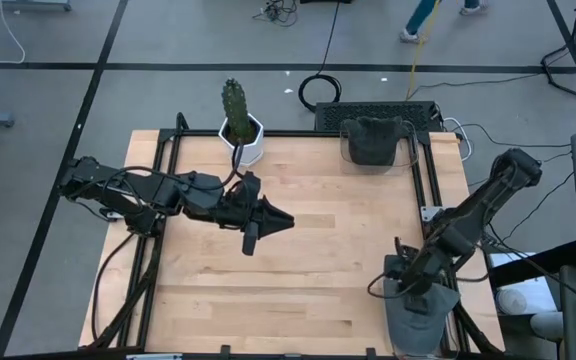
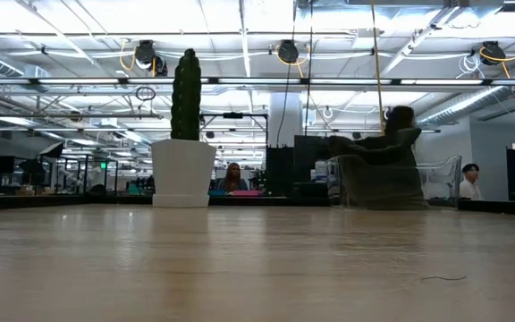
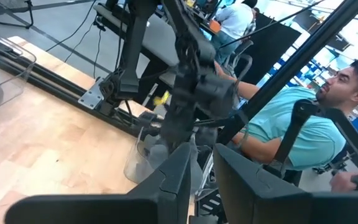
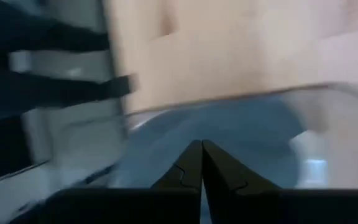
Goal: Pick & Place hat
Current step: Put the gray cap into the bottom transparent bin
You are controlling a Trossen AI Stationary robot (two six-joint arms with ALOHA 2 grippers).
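- The right gripper (image 1: 405, 282) hangs over the near right corner of the table (image 1: 308, 260), its fingers (image 4: 191, 167) pressed together with nothing between them.
- Right below it a grey hat (image 1: 420, 312) lies in a clear bin (image 1: 400, 335) at the table's near right edge; the right wrist view shows the hat as a blue-grey mass behind the bin's wall.
- The brim of this hat points toward the near edge and its long axis runs front to back.
- A second, dark hat (image 1: 372, 139) sits in another clear bin (image 1: 346, 150) at the far right edge; in the low view it rises above the bin's rim.
- The left gripper (image 1: 273, 218) waits above the table's middle, pointing toward the right side, fingers (image 3: 173, 180) a little apart and holding nothing.
- A potted cactus (image 1: 236, 118) stands upright at the far edge.
- A person (image 3: 297, 134) in a teal shirt sits beyond the table's right side.
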